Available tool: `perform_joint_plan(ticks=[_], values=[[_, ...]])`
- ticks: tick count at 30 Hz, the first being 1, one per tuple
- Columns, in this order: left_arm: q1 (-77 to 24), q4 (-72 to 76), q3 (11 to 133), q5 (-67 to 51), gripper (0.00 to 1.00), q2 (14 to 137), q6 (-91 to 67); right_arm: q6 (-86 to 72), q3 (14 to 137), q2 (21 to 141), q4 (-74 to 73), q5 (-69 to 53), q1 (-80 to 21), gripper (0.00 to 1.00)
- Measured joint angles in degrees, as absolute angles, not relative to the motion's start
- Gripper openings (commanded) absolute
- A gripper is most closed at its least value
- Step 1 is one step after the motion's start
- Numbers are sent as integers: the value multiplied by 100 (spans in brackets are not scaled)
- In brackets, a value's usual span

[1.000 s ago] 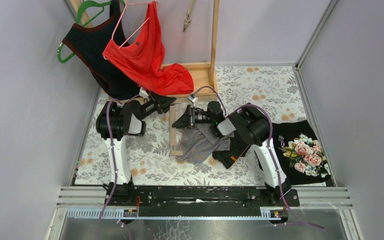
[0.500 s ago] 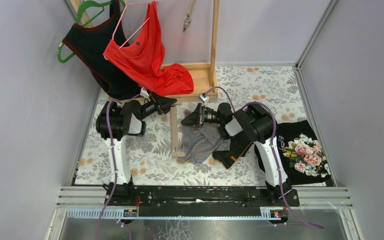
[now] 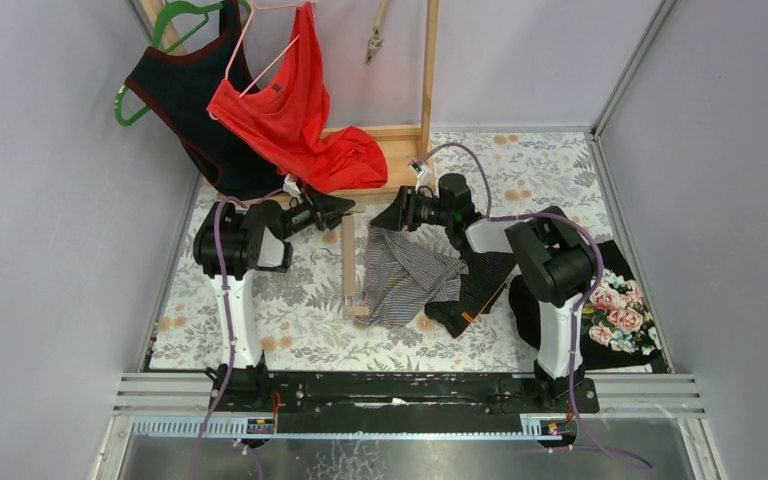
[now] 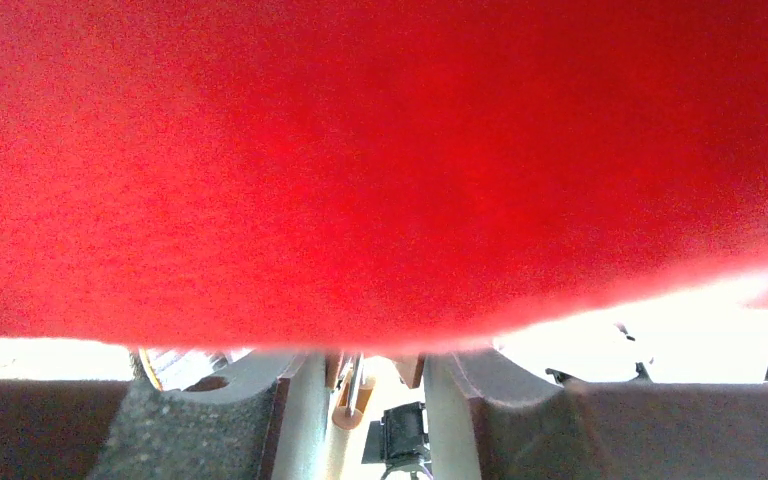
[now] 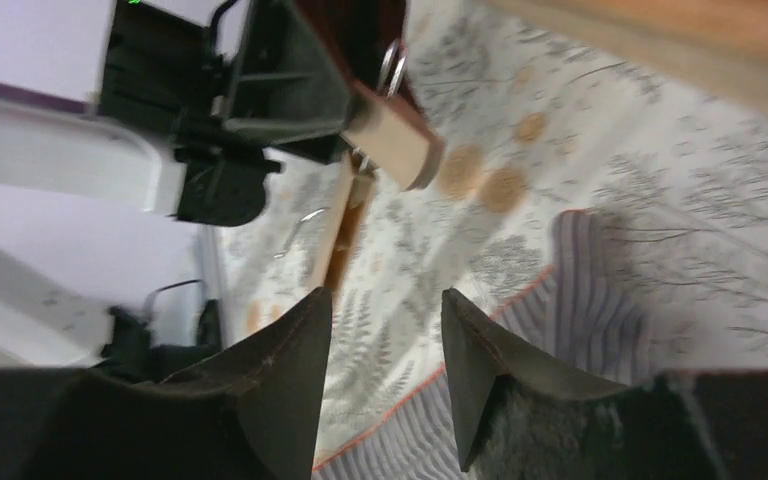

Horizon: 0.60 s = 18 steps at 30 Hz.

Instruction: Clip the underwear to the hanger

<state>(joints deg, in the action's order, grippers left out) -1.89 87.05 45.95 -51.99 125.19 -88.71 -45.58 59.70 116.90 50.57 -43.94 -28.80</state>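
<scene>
Surface: floral cloth over a table with grey walls on three sides; wooden rack at the far edge.

Rack: red top and dark top hanging at far left.

Hanger: wooden, held up off the table at centre and running near to far.

Underwear: striped and crumpled, just right of the hanger, its left edge against the hanger's near end.

Left gripper: closed on the hanger's far end, where a wooden clip with a metal ring shows between its fingers. The red top drapes just above it and fills most of its wrist view.

Right gripper: jaws apart with nothing between them, hovering over the underwear's far edge and pointing left toward the left gripper.

Black garment: touching the underwear's right side.

Flowered garment: at the right edge.
</scene>
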Motion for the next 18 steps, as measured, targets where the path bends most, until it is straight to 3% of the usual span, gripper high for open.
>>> perform_joint_plan(ticks=[9, 18], values=[[-183, 8702, 4595, -5216, 0, 12602, -8888, -2246, 6626, 11450, 2429, -3291, -2880, 56], [-172, 8705, 4595, -5236, 0, 12602, -8890, -1743, 6960, 11808, 1813, -3197, -2880, 56]])
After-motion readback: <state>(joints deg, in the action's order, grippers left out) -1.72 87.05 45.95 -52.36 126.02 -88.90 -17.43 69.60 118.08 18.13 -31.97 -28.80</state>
